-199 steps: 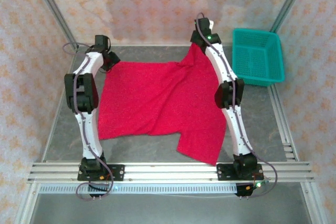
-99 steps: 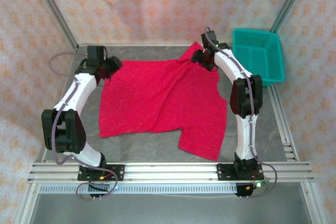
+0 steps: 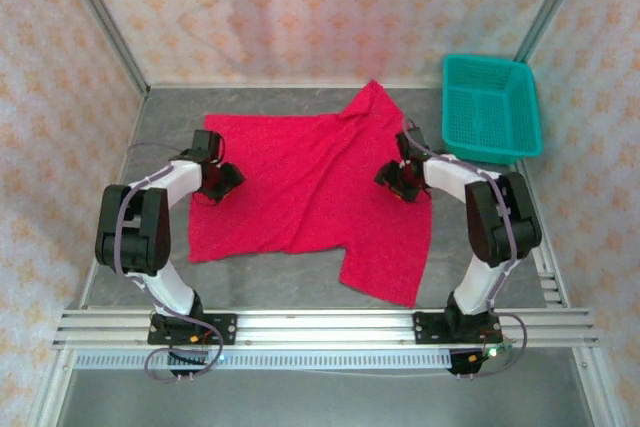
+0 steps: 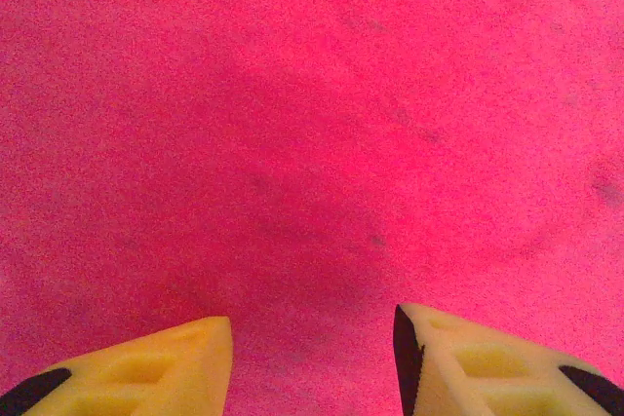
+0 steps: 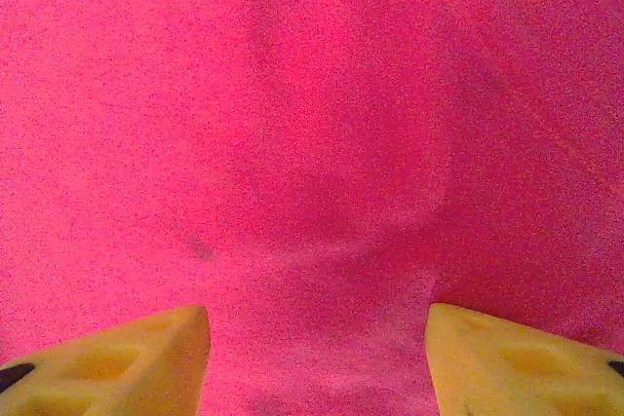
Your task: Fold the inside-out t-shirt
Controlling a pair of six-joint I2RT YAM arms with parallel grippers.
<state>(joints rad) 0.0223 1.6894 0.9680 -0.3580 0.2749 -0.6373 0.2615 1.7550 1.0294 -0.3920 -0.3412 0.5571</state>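
Grey table [image 3: 265, 282] margin around spread t-shirt [image 3: 310, 177]

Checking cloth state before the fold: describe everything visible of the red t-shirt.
The t-shirt is bright red, soft-looking cloth, spread nearly flat on the grey table with light creases. One corner peaks toward the far edge; a flap extends toward the near right. The left gripper sits over its left edge, the right gripper over its right side, both open; whether they touch the cloth is unclear.

Fingers [image 4: 175, 362] of left pincer [image 4: 312, 323] and right pincer [image 5: 317, 314] cropped at bottom edge; t-shirt [image 4: 312, 124] borders beyond frame.
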